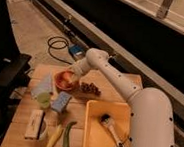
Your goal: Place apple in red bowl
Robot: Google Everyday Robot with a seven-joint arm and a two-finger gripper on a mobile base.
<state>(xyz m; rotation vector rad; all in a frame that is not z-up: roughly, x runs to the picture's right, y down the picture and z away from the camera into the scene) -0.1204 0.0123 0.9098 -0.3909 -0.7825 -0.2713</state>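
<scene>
White arm reaches in from the right foreground, up and over to the far left part of the wooden bench (100, 96) — the gripper (71, 74) sits directly above the red bowl (64, 81), right at its rim. The apple (66, 77) shows as a pale orange round shape inside the bowl, directly under the gripper; whether the jaws are clenched on it or released cannot be told from this angle. Bowl stands near the bench's back edge, left of centre. Just to its right, a cluster of dark grapes (89, 88), apart from the bowl. Right half of the bench is taken up by a large yellow bin (92, 133), with a brush (110, 128) lying diagonally inside it beside a metal utensil, partly hidden by the arm. In front of the bowl: a blue sponge (61, 101), a light green cup (43, 99), and a clear plastic bag (43, 85) to the left. Nearer the front edge — a white rectangular pack (34, 123), a yellow banana (54, 137), and a green vegetable (68, 135) side by side. On the floor beyond the bench, a coiled black cable (58, 47) beside a small blue box
</scene>
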